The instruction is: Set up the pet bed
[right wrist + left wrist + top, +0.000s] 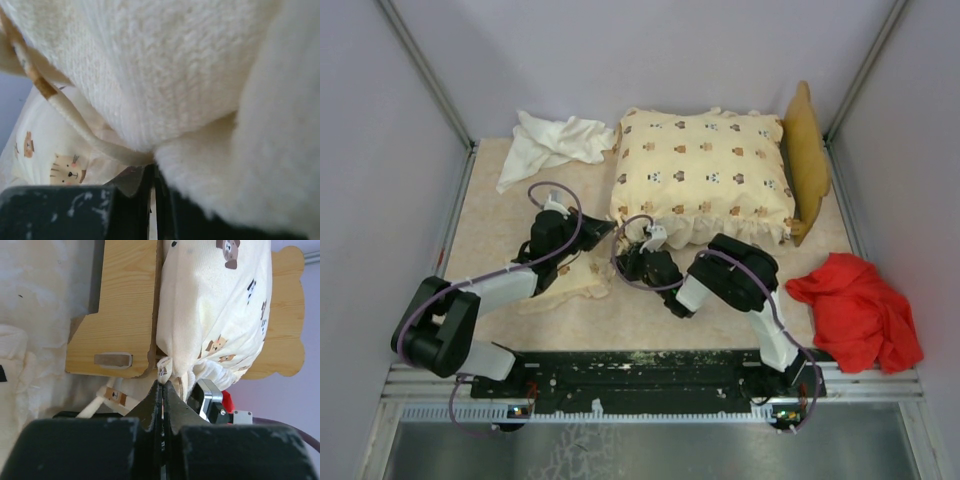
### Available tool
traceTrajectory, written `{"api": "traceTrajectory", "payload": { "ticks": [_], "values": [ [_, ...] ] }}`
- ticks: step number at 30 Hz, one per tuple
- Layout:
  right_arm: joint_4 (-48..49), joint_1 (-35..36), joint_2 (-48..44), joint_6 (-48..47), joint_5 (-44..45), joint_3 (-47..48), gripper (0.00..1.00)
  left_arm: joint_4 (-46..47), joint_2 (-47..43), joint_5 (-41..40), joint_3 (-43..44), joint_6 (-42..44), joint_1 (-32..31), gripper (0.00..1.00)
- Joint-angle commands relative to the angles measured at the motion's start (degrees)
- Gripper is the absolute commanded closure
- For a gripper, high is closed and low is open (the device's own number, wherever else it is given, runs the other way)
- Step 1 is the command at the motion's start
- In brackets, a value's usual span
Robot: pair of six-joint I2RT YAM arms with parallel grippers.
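Note:
The cream animal-print cushion [700, 170] lies on the light wooden bed frame [125, 305], whose wavy headboard [807, 158] stands at the right. My left gripper [603, 232] is at the cushion's near left corner; in the left wrist view the left gripper [163, 385] is shut on a thin fabric tie at that corner. Just to its right, my right gripper [625, 252] is tucked under the near edge. In the right wrist view the right gripper [152, 167] is closed on a thin cream fabric tie [165, 75]. The small matching pillow [575, 283] lies flat under the left arm.
A crumpled white cloth [555, 140] lies at the back left. A red cloth [860, 310] is bunched at the near right edge of the table. Walls close in the table on the left, back and right.

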Motion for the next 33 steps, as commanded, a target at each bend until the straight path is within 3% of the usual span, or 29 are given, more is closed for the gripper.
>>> {"api": "traceTrajectory", "payload": {
  "ticks": [1, 9, 19, 22, 24, 33],
  "values": [
    [2.9, 0.6, -0.7, -2.3, 1.3, -0.5, 1.00, 0.1, -1.9, -2.1, 1.2, 6.4, -0.1, 1.00],
    [-1.4, -1.7, -7.1, -11.7, 5.6, -6.8, 1.00, -9.4, -8.8, -14.1, 8.7, 20.4, 1.5, 1.00],
    [-3.6, -4.1, -5.7, -15.5, 2.7, -4.6, 1.00, -14.4, -4.9, -10.6, 19.3, 27.2, 9.5, 1.00],
    [-7.9, -4.0, -6.0, -15.8, 6.6, -4.2, 1.00, -15.7, -4.4, -10.1, 23.3, 28.6, 10.1, 1.00],
    [-15.2, -2.7, -6.4, -16.6, 14.0, -2.8, 1.00, -15.9, -4.3, -10.1, 24.7, 28.9, 10.2, 1.00],
    [-15.6, -2.3, -6.9, -14.9, 15.8, -4.6, 1.00, -21.4, -3.5, -8.0, 28.6, 32.1, 10.2, 1.00]
  ]
}}
